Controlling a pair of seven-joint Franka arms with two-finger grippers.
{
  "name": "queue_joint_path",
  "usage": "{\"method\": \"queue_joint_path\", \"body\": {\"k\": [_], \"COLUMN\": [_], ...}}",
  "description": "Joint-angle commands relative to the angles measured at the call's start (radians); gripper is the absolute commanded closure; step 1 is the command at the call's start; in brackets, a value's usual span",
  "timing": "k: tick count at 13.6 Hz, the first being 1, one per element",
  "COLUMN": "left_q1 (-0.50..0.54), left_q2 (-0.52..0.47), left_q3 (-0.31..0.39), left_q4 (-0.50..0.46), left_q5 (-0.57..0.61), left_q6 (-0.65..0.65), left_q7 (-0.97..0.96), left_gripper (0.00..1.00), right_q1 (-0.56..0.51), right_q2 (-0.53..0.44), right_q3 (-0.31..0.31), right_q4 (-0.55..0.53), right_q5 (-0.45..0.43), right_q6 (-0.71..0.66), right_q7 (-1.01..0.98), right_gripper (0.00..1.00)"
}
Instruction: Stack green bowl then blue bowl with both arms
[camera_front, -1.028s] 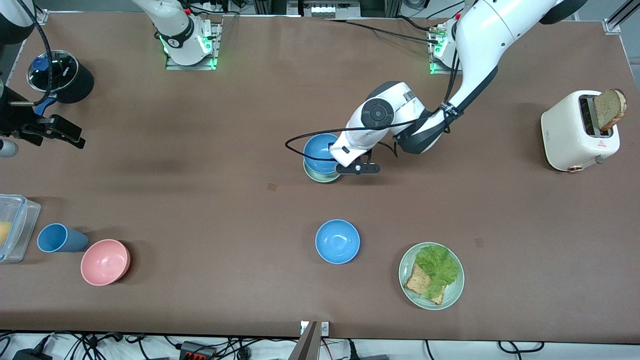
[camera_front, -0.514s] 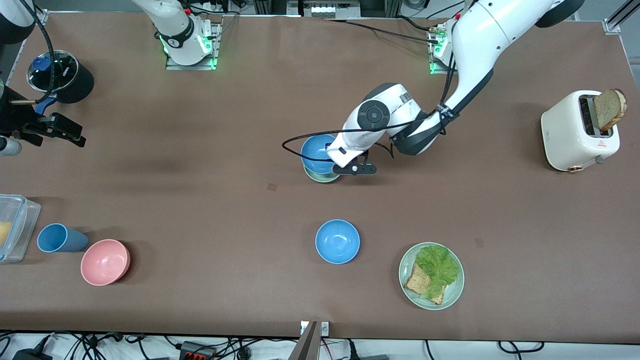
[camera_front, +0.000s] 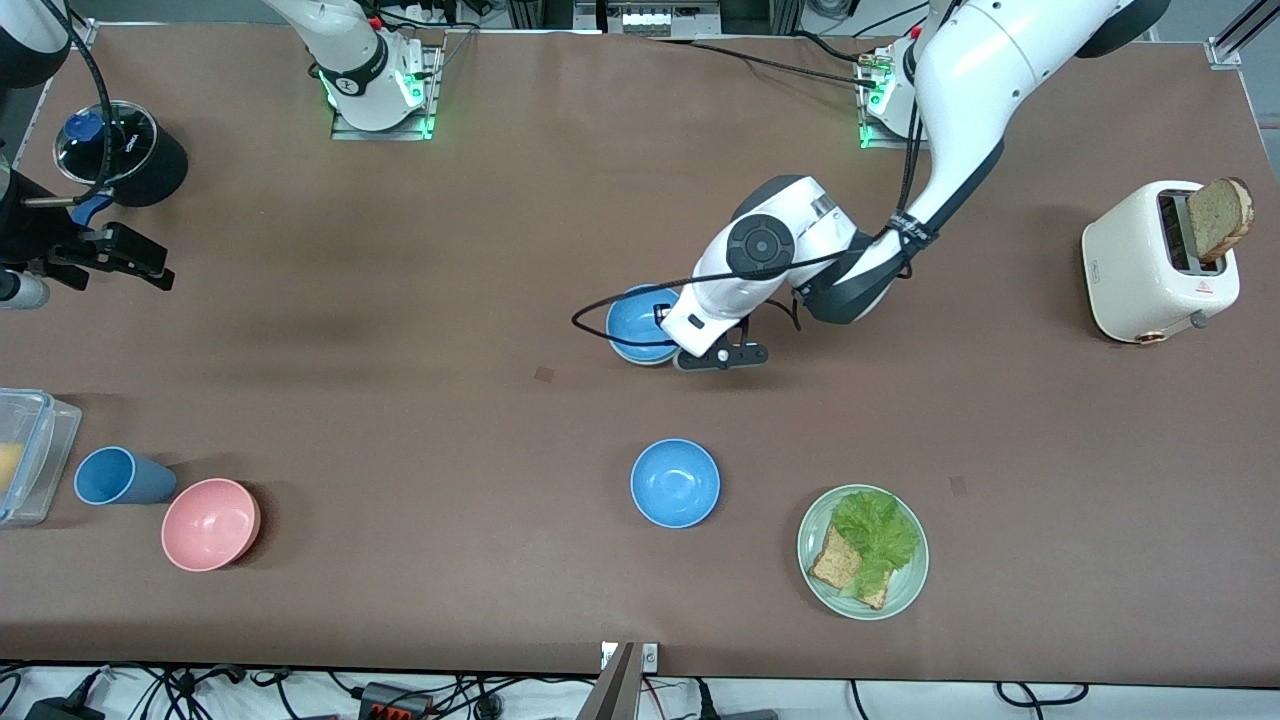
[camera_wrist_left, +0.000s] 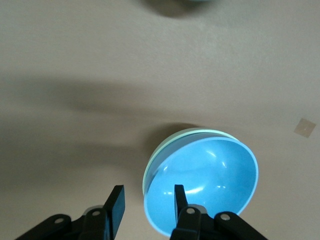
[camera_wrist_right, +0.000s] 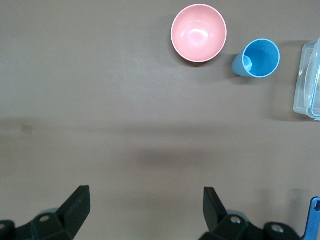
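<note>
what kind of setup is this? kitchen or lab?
Likely a lab bench staged as a kitchen: two arms bolted to a brown table, cables along its edge, with a toaster and a lettuce-and-toast plate as props.

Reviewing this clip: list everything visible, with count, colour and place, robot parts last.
Green bowl: 1, mint, mid-table, under a blue bowl.
Blue bowl: 2, sky blue; one nested in the green bowl, the other nearer the camera.
Pink bowl: 1, beside the blue cup.
Plate: 1, pale green, lettuce and toast.
Toaster: 1, white, left arm's end.
Left gripper: open, astride the blue bowl's rim.
Right gripper: open, waiting above bare table.
</note>
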Motion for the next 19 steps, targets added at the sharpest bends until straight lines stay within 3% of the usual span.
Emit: {"method": "queue_joint_path", "body": {"k": [1,5,6,7,9,14,15,19], "left_q1": [0.020,0.125,0.159,0.179,0.201,0.392,0.408,0.402], "left_q2": [-0.019,-0.043,-0.045,-0.045,-0.043,-0.055,-0.103,-0.323], "left_q3": [-0.022,-0.040,-0.048,-0.048,-0.040,-0.057,-0.039,0.256], "left_q4": [0.119,0.186,0.208,0.249,0.349,0.370,0.367,0.262], "left_q5": [-0.033,-0.033,-0.030,-0.024,-0.023,-0.044,-0.085,-0.283], "left_q6": [-0.161,-0.197,-0.235,-0.297,-0.405,-0.439,-0.456,-0.448], "left_q7": [-0.001,0.085,0.151,0.233,0.390,0.695,0.752,0.908], "left_gripper": [0.48,0.36,0.23,0.00,0.00,0.00,0.00,0.00], "right_q1": [-0.007,-0.010,-0.009,-0.010,-0.010,-0.010,-0.010,-0.013], "right_q2": [-0.038,-0.052,-0.050,-0.047,-0.047,-0.044,-0.044,-0.039], "right_q3": [0.008,0.006,0.008,0.008,0.008,0.008,0.008,0.006], "right_q4": [-0.041,-0.054,-0.048,-0.041,-0.040,-0.040,-0.040,-0.034], "right_q5": [0.007,0.009,0.006,0.004,0.004,0.004,0.004,0.006], "right_q6": [0.019,0.004,0.004,0.004,0.004,0.004,0.004,0.004], "right_q7": [-0.019,-0.031,-0.031,-0.031,-0.023,-0.031,-0.033,-0.031], "right_gripper": [0.00,0.00,0.00,0.00,0.00,0.00,0.00,0.00]}}
